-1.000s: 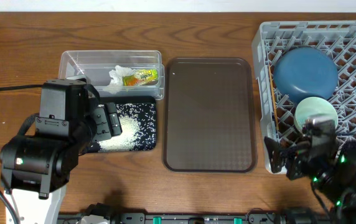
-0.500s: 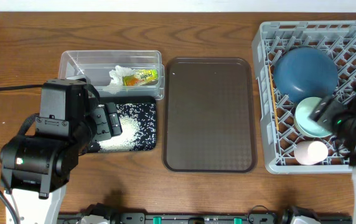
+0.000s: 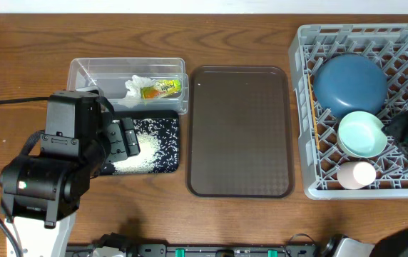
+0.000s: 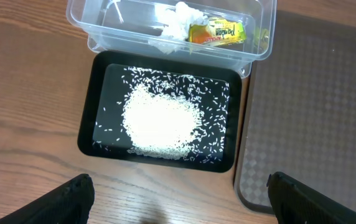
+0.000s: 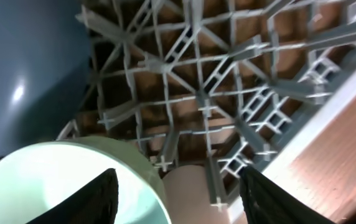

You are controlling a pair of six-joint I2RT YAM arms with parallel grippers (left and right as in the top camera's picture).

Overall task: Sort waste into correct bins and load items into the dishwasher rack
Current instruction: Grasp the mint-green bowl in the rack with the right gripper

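1. Coming down at the right rim of a mint bowl in the dishwasher rack [image 3: 332, 191], the right gripper [image 5: 178, 186] had its jaws spread and the rim between them. A second earlier its arm had crouched over the rack's front-left corner and hidden it.
2. Just below the closing fingers lay the pink cup [image 3: 356, 174], which the arm's move had uncovered. It sat in the front-left corner of the rack, seemingly on its side.
3. Just behind the cup sat the mint bowl [image 3: 361, 134], mouth up, between the cup and the large blue bowl [image 3: 349, 84], which lay dome-up. Neither bowl had shifted over the second. Whether a second mint bowl was nested inside the first could not be told.
4. The cup's arrival suggested that loading the rack was close to finished. The chopsticks could not be made out with any certainty.
5. Across the table, the left gripper [image 4: 181, 186] had not moved. It hung fully spread and empty over the near edge of the black tray [image 4: 88, 124], where the rice [image 4: 162, 121] lay heaped.
6. Touching the tray's far edge, the clear tub [image 3: 90, 71] held the crumpled tissue [image 4: 177, 18] and the snack wrapper [image 4: 216, 32], so the waste looked sorted.
7. Between the bins and the rack, the brown serving tray [image 3: 240, 132] carried nothing of the task.
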